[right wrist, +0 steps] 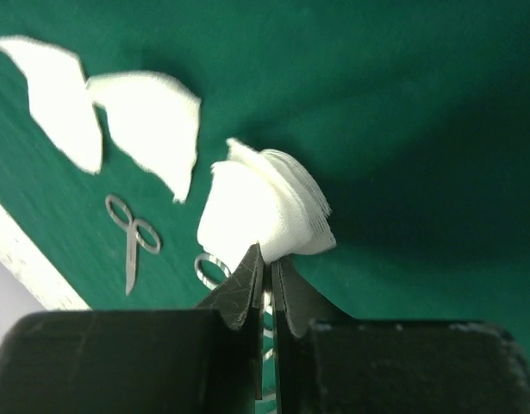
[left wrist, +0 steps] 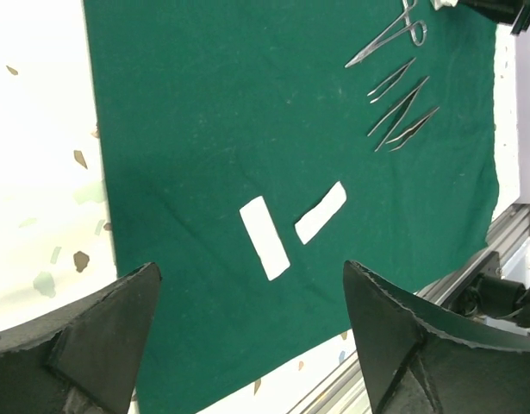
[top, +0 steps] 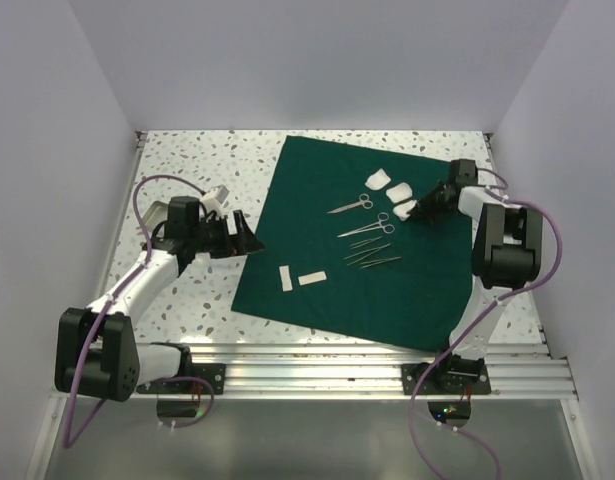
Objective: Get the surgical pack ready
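- A dark green drape (top: 407, 290) lies spread flat across the speckled bench (top: 197, 160), between two robot arms mounted at the near edge.
- The right gripper (top: 424, 207) reaches over the far right part of the drape, its jaws clenched on a folded gauze piece (top: 405, 209). The right wrist view shows the layered white cloth (right wrist: 265, 211) pinched at its lower edge between the two closed fingers.
- Two more gauze pieces (top: 376, 180) (top: 398, 189) sit side by side just beyond the held one, toward the far edge of the cloth.
- Two pairs of steel scissors (top: 350, 206) (top: 367, 226) lie near the middle of the drape, close to the gauze. Just nearer the arms rests a cluster of slim forceps (top: 370, 252); their exact number is hard to tell.
- Two white strips (top: 285, 278) (top: 312, 277) lie close together but apart on the near left part of the drape.
- The left gripper (top: 249, 236) hangs at the drape's left edge, jaws released and spread wide, grasping nothing. In the left wrist view its dark fingers (left wrist: 101, 345) frame the strips (left wrist: 265, 237) on the cloth beyond them.
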